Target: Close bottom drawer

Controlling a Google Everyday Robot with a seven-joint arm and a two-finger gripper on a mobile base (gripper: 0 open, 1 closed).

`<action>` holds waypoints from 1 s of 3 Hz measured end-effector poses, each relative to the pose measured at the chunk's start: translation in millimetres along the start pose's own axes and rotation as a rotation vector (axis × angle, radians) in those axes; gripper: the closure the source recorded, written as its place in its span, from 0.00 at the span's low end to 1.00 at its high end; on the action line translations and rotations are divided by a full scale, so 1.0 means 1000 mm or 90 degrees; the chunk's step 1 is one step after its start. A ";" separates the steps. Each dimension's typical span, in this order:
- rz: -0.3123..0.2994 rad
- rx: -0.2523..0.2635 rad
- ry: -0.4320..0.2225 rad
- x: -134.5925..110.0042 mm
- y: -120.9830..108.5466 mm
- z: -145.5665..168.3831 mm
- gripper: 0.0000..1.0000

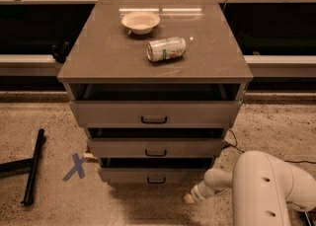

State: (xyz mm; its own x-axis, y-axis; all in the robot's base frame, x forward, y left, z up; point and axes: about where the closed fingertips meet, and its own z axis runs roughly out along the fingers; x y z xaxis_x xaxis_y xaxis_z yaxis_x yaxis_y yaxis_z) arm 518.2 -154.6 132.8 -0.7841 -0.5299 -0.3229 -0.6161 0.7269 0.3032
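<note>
The grey-brown cabinet (155,67) has three drawers. The bottom drawer (154,174) is the lowest, narrowest front with a small dark loop handle (156,180). Its front sits nearly in line with the middle drawer (155,148), with only a dark slit above it. The top drawer (154,114) sticks out a little. My white arm (266,190) comes in from the lower right. My gripper (190,198) is low by the floor, just in front of the bottom drawer's right front corner.
A cream bowl (140,21) and a tipped can (166,49) lie on the cabinet top. A black bar (32,167) and a blue tape X (75,166) are on the floor at left. A cable (234,141) runs at right.
</note>
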 end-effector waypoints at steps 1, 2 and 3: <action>-0.005 0.023 -0.042 -0.025 -0.015 -0.008 1.00; -0.012 0.042 -0.078 -0.052 -0.033 -0.014 1.00; -0.011 0.046 -0.112 -0.071 -0.047 -0.016 1.00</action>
State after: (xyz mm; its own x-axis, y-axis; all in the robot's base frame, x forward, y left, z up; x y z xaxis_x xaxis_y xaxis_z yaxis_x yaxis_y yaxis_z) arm 601.7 -158.3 155.4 -0.7442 -0.4625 -0.4819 -0.6179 0.7508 0.2336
